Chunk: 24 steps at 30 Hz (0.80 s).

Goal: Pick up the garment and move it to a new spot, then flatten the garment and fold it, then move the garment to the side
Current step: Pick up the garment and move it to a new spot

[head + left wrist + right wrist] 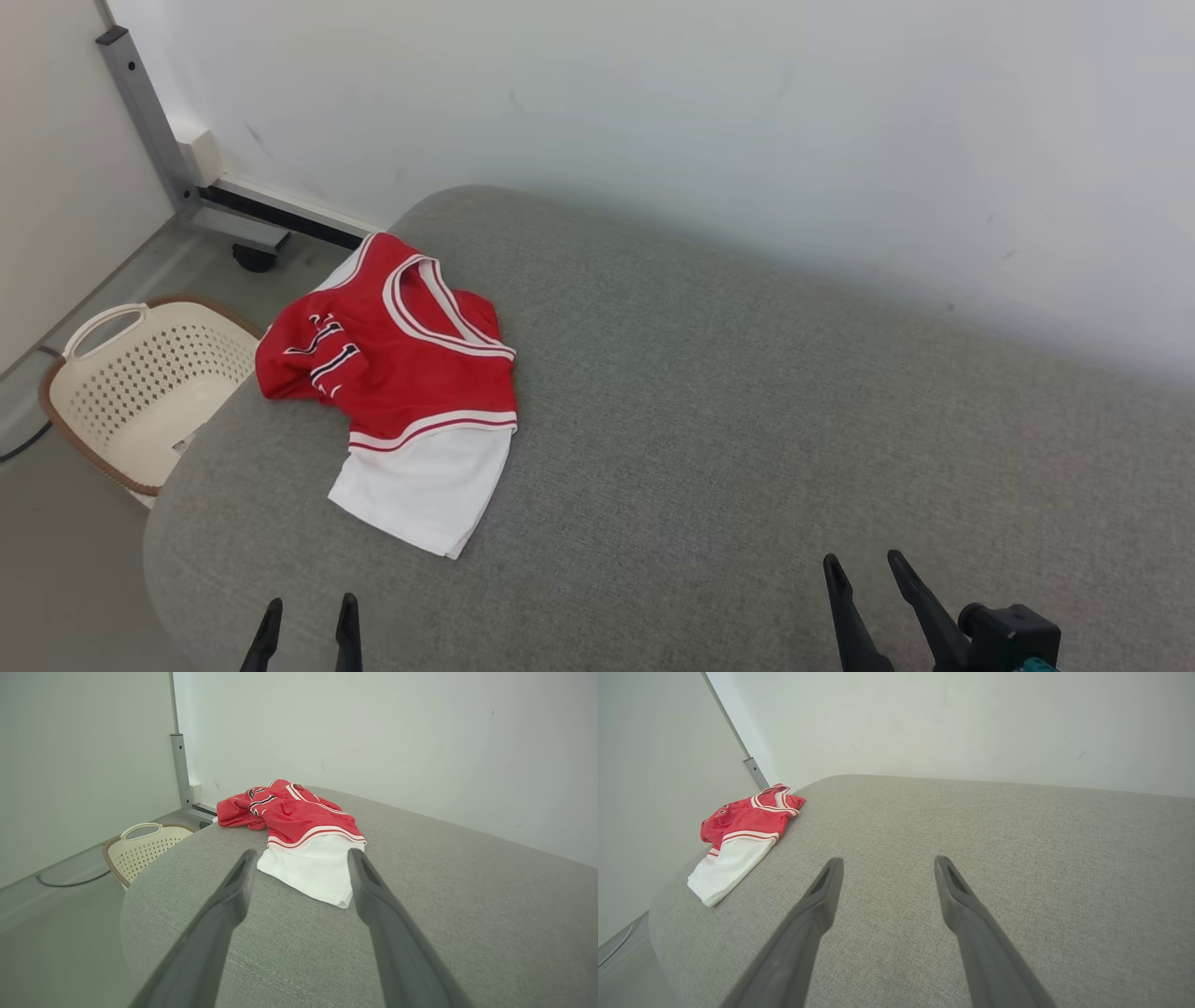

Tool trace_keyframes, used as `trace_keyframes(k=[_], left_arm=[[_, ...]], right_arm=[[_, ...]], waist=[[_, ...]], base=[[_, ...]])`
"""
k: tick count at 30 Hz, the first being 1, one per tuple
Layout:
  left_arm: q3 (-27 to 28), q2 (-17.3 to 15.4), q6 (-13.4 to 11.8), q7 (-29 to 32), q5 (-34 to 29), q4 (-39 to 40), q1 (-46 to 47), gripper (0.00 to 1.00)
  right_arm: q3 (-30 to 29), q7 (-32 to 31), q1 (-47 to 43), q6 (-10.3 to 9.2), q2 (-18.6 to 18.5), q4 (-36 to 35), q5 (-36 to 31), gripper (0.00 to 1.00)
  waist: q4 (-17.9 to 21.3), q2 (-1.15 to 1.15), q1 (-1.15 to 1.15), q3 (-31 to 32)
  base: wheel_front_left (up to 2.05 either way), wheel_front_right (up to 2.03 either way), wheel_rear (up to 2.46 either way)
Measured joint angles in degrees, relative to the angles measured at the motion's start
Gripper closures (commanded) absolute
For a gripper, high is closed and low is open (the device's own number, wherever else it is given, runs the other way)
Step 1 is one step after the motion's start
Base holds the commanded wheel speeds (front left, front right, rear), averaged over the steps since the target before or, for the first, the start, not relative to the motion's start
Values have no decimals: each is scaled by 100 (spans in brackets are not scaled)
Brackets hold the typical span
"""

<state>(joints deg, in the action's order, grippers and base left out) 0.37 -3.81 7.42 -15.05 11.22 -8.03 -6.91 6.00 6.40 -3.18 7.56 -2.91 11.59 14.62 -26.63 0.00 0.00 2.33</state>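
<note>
**Jersey bunched at the cushion's left end, both grippers empty**

The red-and-white jersey lies crumpled on the grey cushion, at its left end. The left gripper hovers over the cushion's near edge, fingers spread wide, with the jersey just ahead and untouched. The right gripper, equally wide, is well apart from it.

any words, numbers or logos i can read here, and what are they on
No text here can be read in full.
Red and white garment: dark, white-edged lettering on a crumpled fold, too bunched up to read.
Nothing else in view carries a label or sign.
</note>
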Motion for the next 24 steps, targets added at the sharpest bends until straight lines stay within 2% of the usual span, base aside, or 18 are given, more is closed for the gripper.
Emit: trace_keyframes(k=[6,13,15,24], left_arm=[[-312,-145,8,0,185,-654,522,0],[-611,-380,9,334,376,-2029,2182,0],[-521,-445,3,459,501,-2442,2680,0],[463,-934,-468,1351,1349,-4138,4576,0]], right_arm=[[30,-69,82,0,1,-84,-58,0],[48,-396,228,0,1,-424,-348,0],[83,-522,264,0,-3,-577,-439,0],[118,-1048,445,0,-312,-1457,-639,0]], waist=[[132,0,0,-39],[337,1,0,-331],[425,1,1,-462],[964,1,2,-1258]], base=[[0,0,0],[0,0,0],[0,0,0],[0,0,0]])
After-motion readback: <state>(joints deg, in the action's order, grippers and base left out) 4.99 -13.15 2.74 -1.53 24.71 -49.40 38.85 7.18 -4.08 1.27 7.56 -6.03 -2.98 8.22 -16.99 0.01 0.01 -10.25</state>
